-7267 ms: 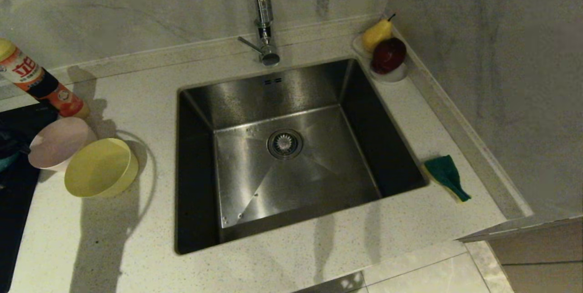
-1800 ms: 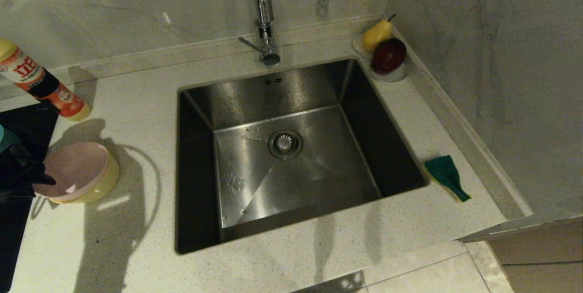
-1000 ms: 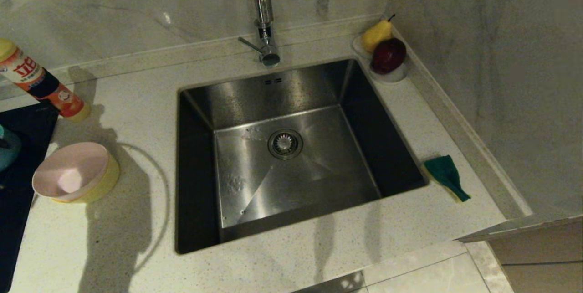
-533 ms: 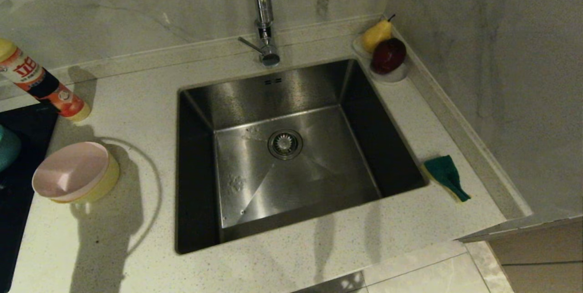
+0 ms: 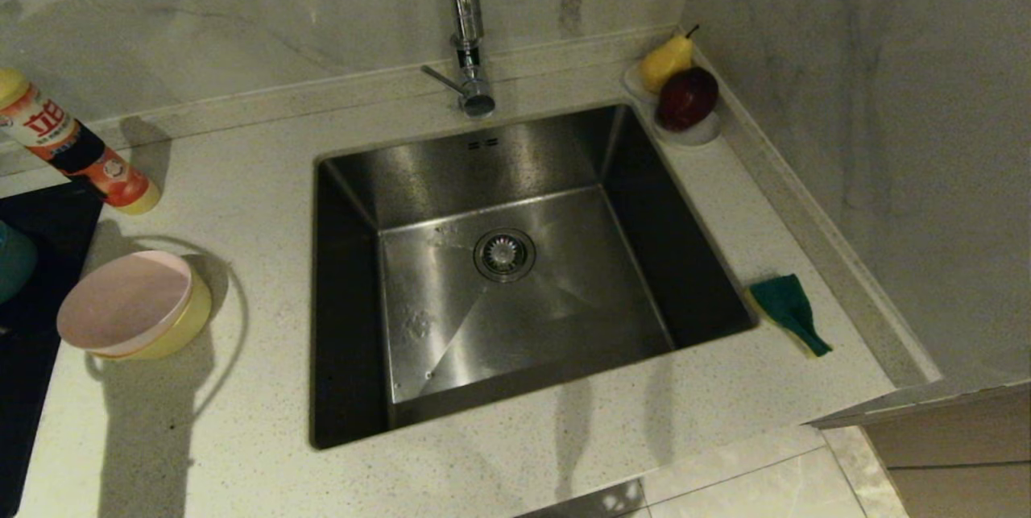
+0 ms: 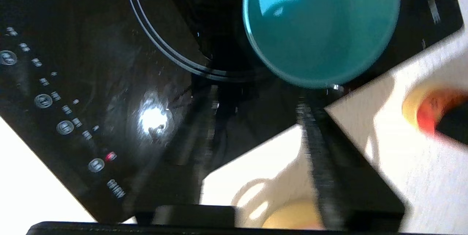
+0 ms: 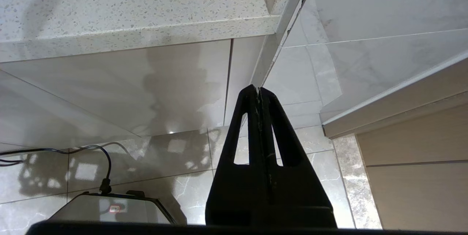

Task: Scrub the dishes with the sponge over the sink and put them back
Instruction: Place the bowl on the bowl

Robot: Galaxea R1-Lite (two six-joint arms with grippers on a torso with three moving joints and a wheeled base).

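Observation:
A pale pink bowl (image 5: pixel 121 300) sits nested in a yellow bowl (image 5: pixel 181 325) on the counter left of the sink (image 5: pixel 515 171). The light blue bowl (image 6: pixel 321 26) stands on the black cooktop (image 6: pixel 91 63); only its edge (image 5: pixel 12 260) shows in the head view. My left gripper (image 6: pixel 257 98) hovers open and empty over the cooktop's corner, short of the blue bowl, with the yellow bowl (image 6: pixel 292 218) behind it. The sponge (image 5: pixel 789 312) lies green side up on the counter right of the sink. My right gripper (image 7: pixel 259 90) hangs shut and empty below the counter's front edge.
A tall chrome tap (image 5: pixel 465 26) stands behind the sink. A detergent bottle (image 5: pixel 72 147) leans at the far left. A white saucer (image 5: pixel 701 131) with a pear and a dark red fruit sits in the back right corner. A marble wall bounds the right side.
The pink bowl, earlier beside the yellow one, now rests inside it. My left gripper has let go of it and left the head view to the left; its shadow has drawn back.

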